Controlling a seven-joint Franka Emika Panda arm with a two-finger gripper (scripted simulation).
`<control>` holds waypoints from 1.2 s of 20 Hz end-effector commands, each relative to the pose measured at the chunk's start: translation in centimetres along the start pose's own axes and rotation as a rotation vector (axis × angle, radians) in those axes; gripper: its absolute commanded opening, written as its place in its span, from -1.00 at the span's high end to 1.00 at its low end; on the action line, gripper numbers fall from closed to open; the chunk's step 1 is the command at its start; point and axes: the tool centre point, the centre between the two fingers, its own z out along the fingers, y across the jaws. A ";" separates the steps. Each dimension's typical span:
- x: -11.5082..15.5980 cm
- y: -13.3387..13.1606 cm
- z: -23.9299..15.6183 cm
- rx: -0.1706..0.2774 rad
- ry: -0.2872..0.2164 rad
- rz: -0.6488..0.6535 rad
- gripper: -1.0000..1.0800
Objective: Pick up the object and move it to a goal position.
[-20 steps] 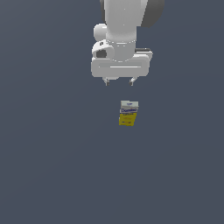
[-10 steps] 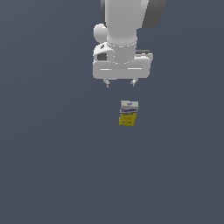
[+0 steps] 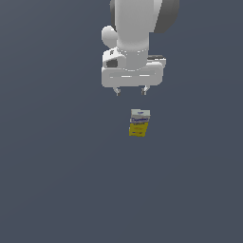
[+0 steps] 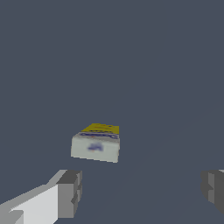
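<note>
A white robot arm hangs over a plain grey floor, its gripper (image 3: pixel 131 91) spread wide and empty. The small yellow and white carton (image 3: pixel 139 123) lies on the floor near it, untouched; grasping, lifting and carrying all remain

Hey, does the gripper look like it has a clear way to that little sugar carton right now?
Probably yes. The gripper is open, the carton looks narrower than its opening, and nothing lies between them.
</note>
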 end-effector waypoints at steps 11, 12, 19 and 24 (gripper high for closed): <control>-0.1 -0.8 2.0 -0.009 -0.001 -0.245 -0.92; -0.1 -0.9 2.2 -0.010 -0.001 -0.273 -0.92; -0.2 -1.6 3.8 -0.016 -0.003 -0.471 -0.92; -0.4 -2.1 4.9 -0.019 -0.004 -0.612 -0.92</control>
